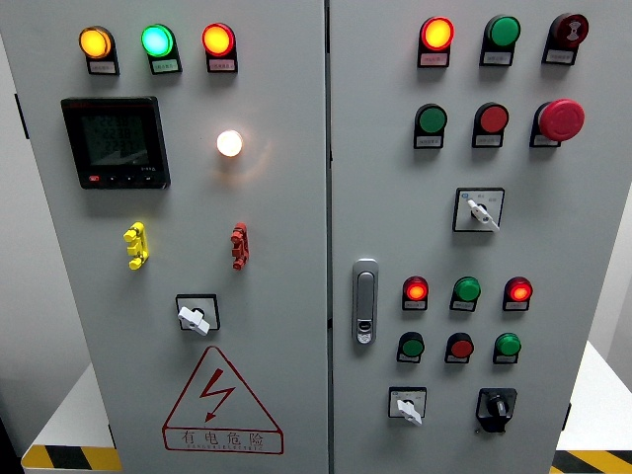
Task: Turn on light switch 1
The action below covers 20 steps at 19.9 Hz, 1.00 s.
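Note:
A grey electrical cabinet with two doors fills the head view. The left door carries three lit lamps at the top: yellow (95, 42), green (157, 40) and red-orange (217, 39). Below them are a dark meter display (115, 141), a glowing white lamp (229, 143), a yellow toggle (136, 245), a red toggle (239, 245) and a white rotary switch (196, 316). Neither of my hands shows in the picture.
The right door holds lit and unlit red and green buttons, a red mushroom stop button (560, 119), three rotary switches (480, 210) and a metal door handle (365, 301). A red lightning warning triangle (219, 403) sits low on the left door. Yellow-black striped edges show at both bottom corners.

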### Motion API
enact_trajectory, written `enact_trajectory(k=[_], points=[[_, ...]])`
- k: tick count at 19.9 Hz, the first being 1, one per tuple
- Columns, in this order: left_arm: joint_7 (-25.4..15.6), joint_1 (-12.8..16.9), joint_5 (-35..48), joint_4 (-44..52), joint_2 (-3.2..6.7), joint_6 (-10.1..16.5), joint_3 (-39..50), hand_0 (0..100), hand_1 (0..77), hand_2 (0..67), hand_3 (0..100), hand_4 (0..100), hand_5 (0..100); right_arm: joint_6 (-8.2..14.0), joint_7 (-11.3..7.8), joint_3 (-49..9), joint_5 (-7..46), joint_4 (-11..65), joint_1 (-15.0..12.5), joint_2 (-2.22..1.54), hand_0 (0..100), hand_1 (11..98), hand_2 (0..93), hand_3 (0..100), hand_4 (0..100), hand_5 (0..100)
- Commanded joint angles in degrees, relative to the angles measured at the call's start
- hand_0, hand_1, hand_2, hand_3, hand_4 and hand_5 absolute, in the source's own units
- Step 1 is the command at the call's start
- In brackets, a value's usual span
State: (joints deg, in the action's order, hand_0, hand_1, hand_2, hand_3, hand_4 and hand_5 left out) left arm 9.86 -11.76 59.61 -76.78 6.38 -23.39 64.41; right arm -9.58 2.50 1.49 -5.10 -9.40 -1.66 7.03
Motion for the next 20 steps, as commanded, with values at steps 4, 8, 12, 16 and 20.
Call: enact_trajectory(k=[4,8,12,16,20], points=[[-8.62,0.16,-13.28,19.18,1.97,2.9,-11.75,0,44.0,44.9,89,94,72,0.0,0.05,0.0,0.0,0.0,-0.01,0.0,0,22.4,0.0,11,23,15],[-11.69,0.68,-16.37,30.87,1.97,8.17,-15.7,0,42.1,44.0,85,89,70,0.0,-0.04,0.0,0.0,0.0,-0.01,0.0,0,22.5,0.0,11,23,15],[-17.67,0.95,-21.88,44.93,1.36,18.52,-25.54,0,40.7,41.6,79,80,64,0.0,-0.04,0.0,0.0,0.0,-0.01,0.0,0,22.4,0.0,11,23,15],[-18.91,0.69,-37.0,57.94,-0.57,28.72,-35.39,0,37.0,33.5,68,70,56,0.0,-0.04,0.0,0.0,0.0,-0.01,0.0,0,22.4,0.0,11,23,15],[-18.91,0.95,-39.66,69.9,-3.91,38.22,-39.89,0,31.4,28.6,51,57,47,0.0,-0.04,0.0,0.0,0.0,-0.01,0.0,0,22.4,0.0,11,23,15]])
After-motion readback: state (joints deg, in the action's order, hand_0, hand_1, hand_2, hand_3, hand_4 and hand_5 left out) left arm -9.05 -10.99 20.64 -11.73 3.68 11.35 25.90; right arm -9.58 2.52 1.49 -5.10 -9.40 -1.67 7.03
